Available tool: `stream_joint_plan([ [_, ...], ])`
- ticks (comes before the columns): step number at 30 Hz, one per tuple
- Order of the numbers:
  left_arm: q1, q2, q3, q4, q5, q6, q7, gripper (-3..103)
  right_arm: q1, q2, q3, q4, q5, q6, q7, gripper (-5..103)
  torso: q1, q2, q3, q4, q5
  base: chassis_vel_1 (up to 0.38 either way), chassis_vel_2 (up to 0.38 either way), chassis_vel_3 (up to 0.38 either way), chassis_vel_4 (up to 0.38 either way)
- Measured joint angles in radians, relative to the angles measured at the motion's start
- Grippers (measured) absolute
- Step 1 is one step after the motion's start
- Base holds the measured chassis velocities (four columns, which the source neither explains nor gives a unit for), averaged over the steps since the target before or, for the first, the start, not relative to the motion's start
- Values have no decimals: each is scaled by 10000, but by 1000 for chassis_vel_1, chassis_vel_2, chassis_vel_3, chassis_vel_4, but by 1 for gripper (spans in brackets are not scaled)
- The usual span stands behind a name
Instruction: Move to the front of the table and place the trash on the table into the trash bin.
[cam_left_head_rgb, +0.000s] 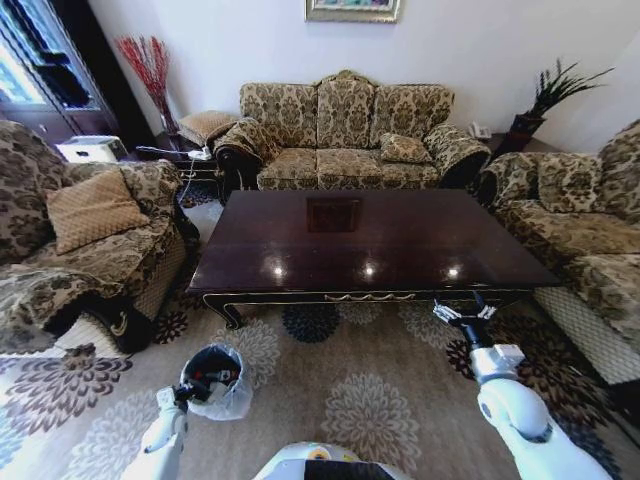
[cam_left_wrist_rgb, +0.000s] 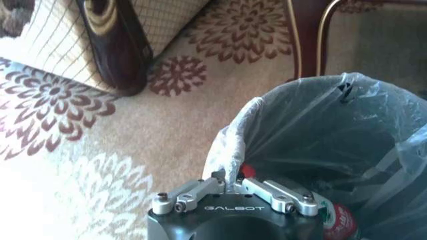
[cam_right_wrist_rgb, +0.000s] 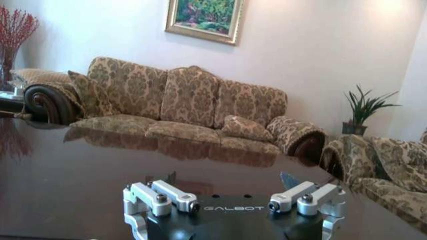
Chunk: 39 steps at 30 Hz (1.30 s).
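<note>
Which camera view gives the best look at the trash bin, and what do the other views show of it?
The left wrist view is best: the trash bin is close, with its translucent bag over the rim and a red-labelled bottle inside, under the left gripper. The head view shows it small on the carpet. The right wrist view faces the table instead.

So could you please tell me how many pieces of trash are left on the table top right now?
0 on the table. Its glossy top carries only reflections. The bottle lies in the trash bin by the left gripper; other pieces may be hidden inside.
</note>
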Motion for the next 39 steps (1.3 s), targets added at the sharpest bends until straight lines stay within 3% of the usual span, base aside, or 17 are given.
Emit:
stream_joint_plan([
  [2,-187,-20,10,448,2,-281,-22,-2,-3,22,-2,14,-5,13,23,100,0,0,0,-1,2,0,0,0,0],
  [5,-327,-8,15,731,-92,-426,69,7,-5,47,-10,17,-10,23,69,100,0,0,-1,-4,2,0,0,0,0],
  [7,-448,35,18,1014,-176,-594,211,18,-6,65,-24,16,-21,23,107,100,0,0,-1,-1,5,0,0,0,0],
  [8,-526,75,40,1212,-193,-757,292,23,7,71,-46,13,-38,23,117,100,-1,0,-1,2,26,0,0,0,0],
  [11,-626,77,60,1444,-246,-907,359,28,42,69,-74,22,-51,19,135,100,-1,1,-1,2,11,0,0,0,0],
  [13,-593,75,93,1435,-548,-921,430,44,128,42,-120,70,-51,-22,208,100,0,0,-1,-4,6,0,0,0,0],
  [15,-552,78,93,1391,-588,-920,444,44,150,30,-132,71,-51,-30,222,100,-1,0,-1,-3,7,0,0,0,0],
  [21,-195,211,-20,882,-638,-1073,462,72,214,67,-207,93,-69,-45,240,100,-1,0,-1,-2,5,0,0,0,0],
  [22,-195,211,-20,882,-638,-1073,462,72,214,67,-207,93,-69,-45,240,100,-1,0,-1,-2,5,0,0,0,0],
  [29,60,492,-381,57,-778,-1406,177,97,210,314,-313,127,-239,3,231,100,-1,1,-1,-3,4,0,0,0,0],
  [35,303,623,-671,-837,-1526,-1500,-131,100,181,325,-218,246,-214,30,214,100,0,0,-1,-1,2,0,0,0,0],
  [37,711,637,-856,-2349,-1766,-1256,-160,100,94,299,-26,391,-129,-9,149,100,0,0,-1,2,-2,0,0,0,0],
  [39,879,626,-928,-3031,-1825,-1074,-191,100,49,300,47,462,-119,-51,105,100,-1,1,-2,-3,3,0,0,0,0],
])
